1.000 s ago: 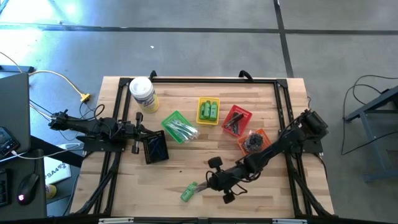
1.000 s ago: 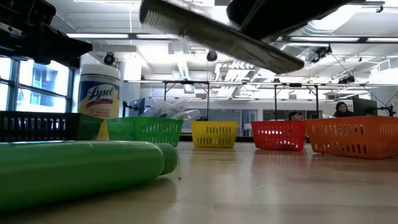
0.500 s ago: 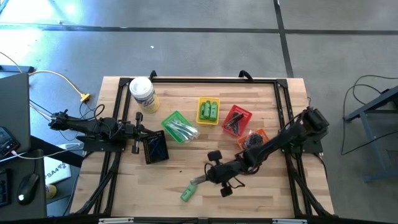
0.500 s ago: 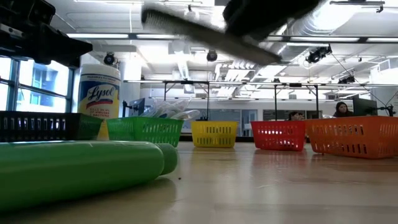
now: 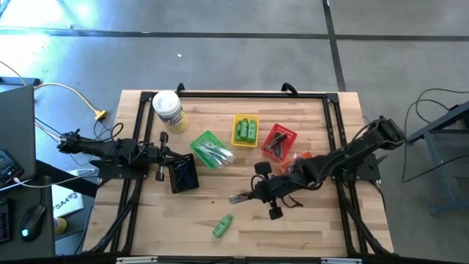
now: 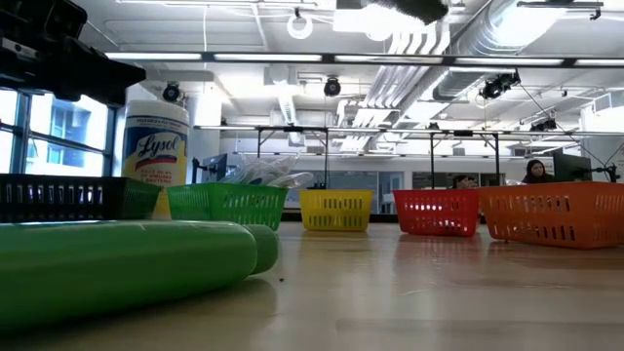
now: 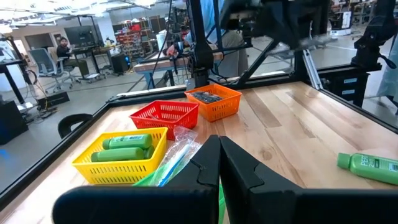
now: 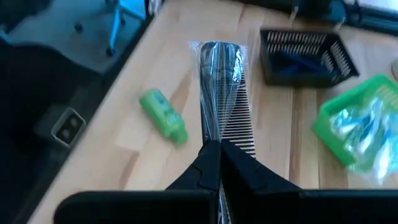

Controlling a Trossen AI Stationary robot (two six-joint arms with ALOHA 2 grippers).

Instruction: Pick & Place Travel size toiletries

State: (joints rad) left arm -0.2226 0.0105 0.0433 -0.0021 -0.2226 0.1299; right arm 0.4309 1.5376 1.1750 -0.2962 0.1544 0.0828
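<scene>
While your right gripper (image 8: 211,152) hangs over the middle of the table (image 5: 308,227), its fingers are clamped on one end of a clear-wrapped dark comb (image 8: 222,93), so the comb juts out ahead of the tips and rides well clear of the wood. That end grip looks chosen to leave most of the length free for lowering into a basket. You have 5 of those to the far side: black (image 5: 182,174), green (image 5: 208,147), yellow (image 5: 245,130), red (image 5: 278,141) and orange (image 5: 303,158). Dark slim pieces seem to lie in the red one already, though the high view is too small to be sure, so that is probably your target.

1 green bottle (image 5: 223,226) lies on its side near the table's front edge, left of the comb and apart from it, not yet sorted; 3 like it sit in the yellow basket.

Your left gripper (image 7: 219,163) waits at the left edge beside the black basket, fingers pressed together and holding nothing. Behind it stands a white-lidded wipes jar (image 5: 168,111).
</scene>
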